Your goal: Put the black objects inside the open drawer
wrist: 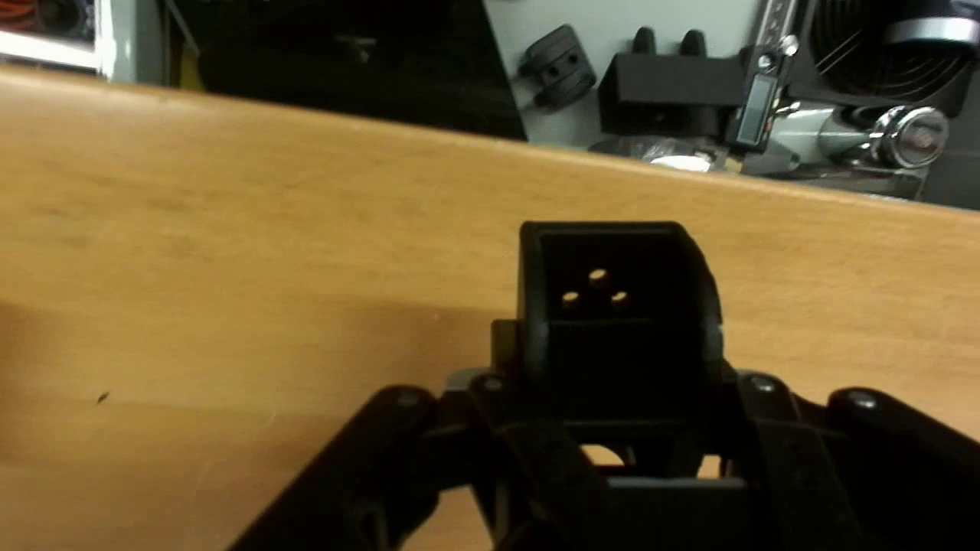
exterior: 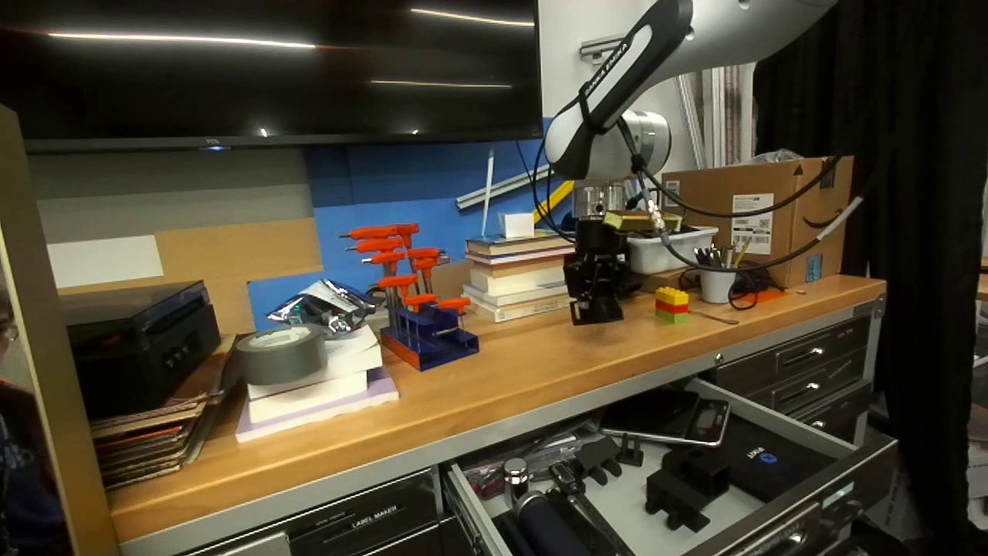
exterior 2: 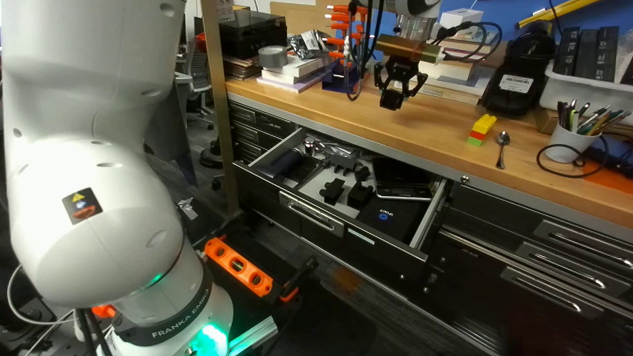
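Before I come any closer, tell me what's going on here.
A robot arm seems to be putting black things away. Its gripper holds a black part with three small holes over the wooden worktop. Beyond the worktop's edge in the wrist view is an open drawer; other black parts lie in it, but the held one is not in yet.

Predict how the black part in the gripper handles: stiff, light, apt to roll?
Probably stiff: the black part shows crisp, unbent edges in the gripper. Likely light for its size: it looks partly hollow, with three holes through it. Might rock on its rounded side.
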{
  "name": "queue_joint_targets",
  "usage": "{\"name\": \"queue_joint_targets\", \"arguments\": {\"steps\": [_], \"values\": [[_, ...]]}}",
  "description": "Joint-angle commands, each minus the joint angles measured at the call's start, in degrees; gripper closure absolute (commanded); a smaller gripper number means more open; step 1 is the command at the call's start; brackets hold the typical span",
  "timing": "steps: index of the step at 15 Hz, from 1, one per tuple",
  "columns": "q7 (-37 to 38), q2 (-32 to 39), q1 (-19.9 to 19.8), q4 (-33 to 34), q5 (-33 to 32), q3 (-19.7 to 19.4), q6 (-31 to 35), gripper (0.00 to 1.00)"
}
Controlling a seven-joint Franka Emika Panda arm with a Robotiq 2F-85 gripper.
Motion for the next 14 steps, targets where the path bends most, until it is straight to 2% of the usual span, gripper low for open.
{"name": "queue_joint_targets", "arguments": {"steps": [1,4,6,11,14], "values": [[4.48,-9.75,1.67,-14.17,3.17,-0.81,3.37,0.74],[8.39,-14.95,3.46,-23.38,3.85,-0.89,6.45,0.74],[11.82,-17.99,5.02,-29.69,3.38,-0.88,11.18,0.74],[19.86,-24.47,8.72,-46.55,1.58,-0.7,27.32,0.74],[22.37,-25.58,9.71,-53.35,1.64,-0.65,35.22,0.74]]}}
